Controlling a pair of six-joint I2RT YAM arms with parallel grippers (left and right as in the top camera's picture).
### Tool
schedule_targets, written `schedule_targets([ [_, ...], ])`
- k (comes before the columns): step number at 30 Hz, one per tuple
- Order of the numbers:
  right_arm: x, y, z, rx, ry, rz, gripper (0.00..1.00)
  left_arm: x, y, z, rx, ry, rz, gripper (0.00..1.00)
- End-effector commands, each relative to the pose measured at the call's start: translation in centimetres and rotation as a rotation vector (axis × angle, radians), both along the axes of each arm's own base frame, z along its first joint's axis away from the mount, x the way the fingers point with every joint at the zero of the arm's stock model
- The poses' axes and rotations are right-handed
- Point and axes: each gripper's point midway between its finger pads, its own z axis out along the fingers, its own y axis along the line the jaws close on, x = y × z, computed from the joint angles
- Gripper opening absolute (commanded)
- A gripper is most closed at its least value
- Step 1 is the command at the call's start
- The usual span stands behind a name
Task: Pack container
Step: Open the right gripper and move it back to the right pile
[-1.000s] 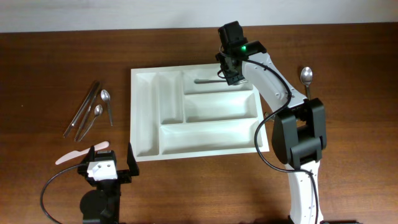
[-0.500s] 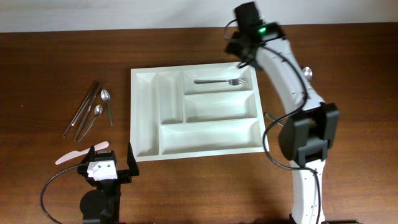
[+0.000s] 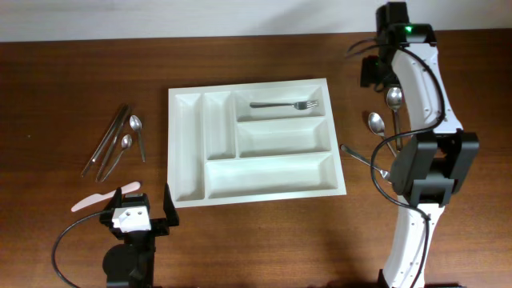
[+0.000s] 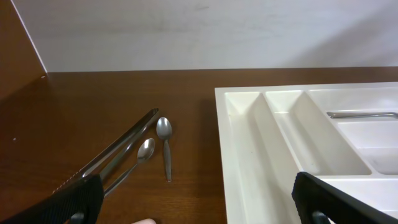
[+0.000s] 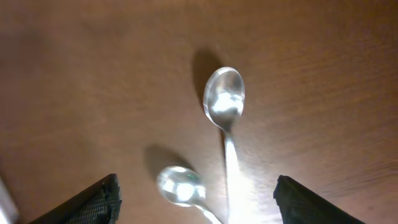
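The container (image 3: 174, 144), a white moulded-plastic tray with smooth, glossy walls and rounded compartment corners, sits at the centre of the desk (image 3: 64, 80). A steel fork (image 3: 284, 105) lies in its far long compartment; the other four compartments are bare. The right gripper (image 5: 196, 186) hangs released and empty over two polished spoons (image 3: 376, 122) to the right of the container, clear of its rim. The left gripper (image 4: 199, 202) is also spread wide and holds nothing, at the near left. Hazard: the spoons are thin, hard, mirror-smooth steel lying flat on the wood-grain desk, with one bowl just beside the other's handle. A closure placed between them is likely to pinch both or nudge one aside. A closure on a curved bowl is likely to slip off. Grasp across the narrow handle. The container looks light and may slide if a finger strikes its rim during placement.
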Motion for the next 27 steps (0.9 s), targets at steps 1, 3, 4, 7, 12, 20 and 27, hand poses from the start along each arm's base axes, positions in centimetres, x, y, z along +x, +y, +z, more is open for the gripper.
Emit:
schedule_targets([
  [1, -1.3, -2.4, -0.2, 0.003, 0.064, 0.060, 0.79, 0.0, -0.1, -0.2, 0.013, 0.000, -0.010, 0.99],
  [3, -2.1, -3.5, -0.4, 0.022, 0.085, 0.041, 0.79, 0.0, -0.1, -0.2, 0.013, 0.000, -0.010, 0.99],
  [4, -2.6, -4.4, -0.5, 0.038, 0.094, 0.026, 0.79, 0.0, -0.1, -0.2, 0.013, 0.000, -0.010, 0.99],
  [7, -3.2, -5.6, -0.8, 0.116, 0.101, 0.029, 0.79, 0.0, -0.1, -0.2, 0.013, 0.000, -0.010, 0.99],
  [12, -3.7, -6.9, -1.0, 0.239, 0.072, 0.016, 0.79, 0.0, -0.1, -0.2, 0.013, 0.000, -0.010, 0.99],
  [20, -4.1, -5.3, -2.9, 0.331, 0.093, 0.120, 0.80, 0.0, -0.1, -0.2, 0.013, 0.000, -0.010, 0.99],
  [27, -5.5, -3.8, -7.6, 0.395, 0.147, 0.154, 0.79, 0.0, -0.1, -0.2, 0.013, 0.000, -0.010, 0.99],
])
